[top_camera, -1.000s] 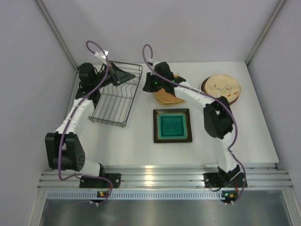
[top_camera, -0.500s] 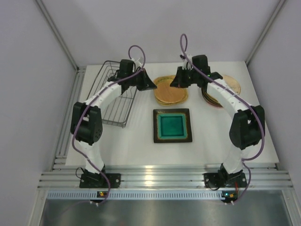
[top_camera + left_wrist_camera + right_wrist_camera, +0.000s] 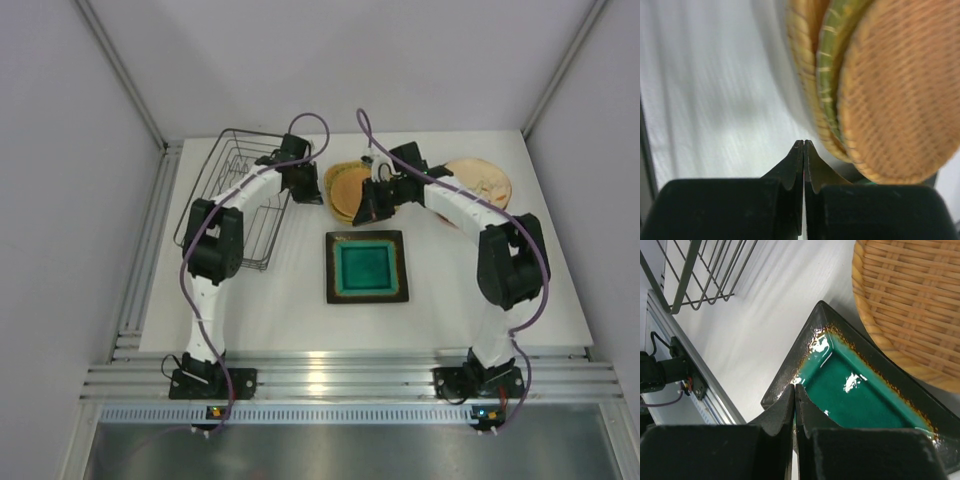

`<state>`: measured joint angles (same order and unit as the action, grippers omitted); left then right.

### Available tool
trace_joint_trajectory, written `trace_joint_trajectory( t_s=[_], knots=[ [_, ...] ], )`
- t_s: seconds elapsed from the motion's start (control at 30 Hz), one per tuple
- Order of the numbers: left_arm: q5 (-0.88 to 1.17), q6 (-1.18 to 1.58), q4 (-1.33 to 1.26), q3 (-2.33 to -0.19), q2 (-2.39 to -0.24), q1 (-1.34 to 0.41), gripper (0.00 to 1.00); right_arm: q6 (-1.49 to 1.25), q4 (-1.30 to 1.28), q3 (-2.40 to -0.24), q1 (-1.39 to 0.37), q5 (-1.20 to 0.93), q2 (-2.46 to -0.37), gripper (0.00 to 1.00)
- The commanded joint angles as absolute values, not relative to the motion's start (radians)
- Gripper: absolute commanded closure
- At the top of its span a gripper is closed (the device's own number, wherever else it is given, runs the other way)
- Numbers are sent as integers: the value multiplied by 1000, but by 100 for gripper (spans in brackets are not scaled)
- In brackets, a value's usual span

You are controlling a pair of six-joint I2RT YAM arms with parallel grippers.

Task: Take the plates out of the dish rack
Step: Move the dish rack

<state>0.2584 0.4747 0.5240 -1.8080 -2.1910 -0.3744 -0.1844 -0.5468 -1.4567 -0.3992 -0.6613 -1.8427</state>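
The dark wire dish rack [image 3: 250,240] stands at the back left and holds no plates; its corner shows in the right wrist view [image 3: 705,270]. Stacked woven plates [image 3: 350,190] lie right of it. A square dark-rimmed teal plate [image 3: 367,267] lies flat in the middle. A cream patterned plate [image 3: 482,180] lies at the back right. My left gripper [image 3: 308,190] is shut and empty beside the woven plates [image 3: 890,90]. My right gripper [image 3: 373,205] is shut and empty, hovering over the teal plate's corner [image 3: 865,390] next to a woven plate [image 3: 910,305].
An aluminium rail [image 3: 350,375] runs along the table's near edge, with both arm bases on it. Grey walls close in the left, back and right sides. A dark plate edge shows under the cream plate.
My left gripper has swung from over the rack to the woven plates' left side. My right gripper went right over the woven plates, then came back left, beside them.
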Motion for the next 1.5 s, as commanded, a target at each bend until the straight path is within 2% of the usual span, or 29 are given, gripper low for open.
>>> trace_joint_trajectory(
  t_s=[0.0,0.3,0.63,0.87,0.93,1.03,1.17,1.3,1.47],
  knots=[
    [86,407,613,-1882,-2233,-371,100,-161,-561,-1528,-439,-672,-1908,100],
    [54,385,520,-1841,-2246,-315,100,-181,-561,-1641,-468,-586,-2051,100],
    [303,397,414,-1806,-2234,-270,100,-175,-575,-1844,-425,-552,-2203,100],
    [649,515,236,-1744,-2206,-270,100,-133,-464,-1683,-384,-782,-2086,100],
    [705,557,201,-1740,-2212,-271,100,-112,-431,-1626,-380,-882,-2022,100],
    [661,554,211,-1733,-2204,-276,100,-63,-463,-1571,-382,-925,-1974,100],
    [553,525,337,-1790,-2241,-276,100,-54,-546,-1537,-382,-772,-1945,100],
    [462,514,388,-1824,-2281,-279,100,-63,-682,-1554,-388,-411,-1947,100],
    [399,503,400,-1868,-2313,-290,100,-100,-752,-1539,-388,-227,-1918,100]
  ],
)
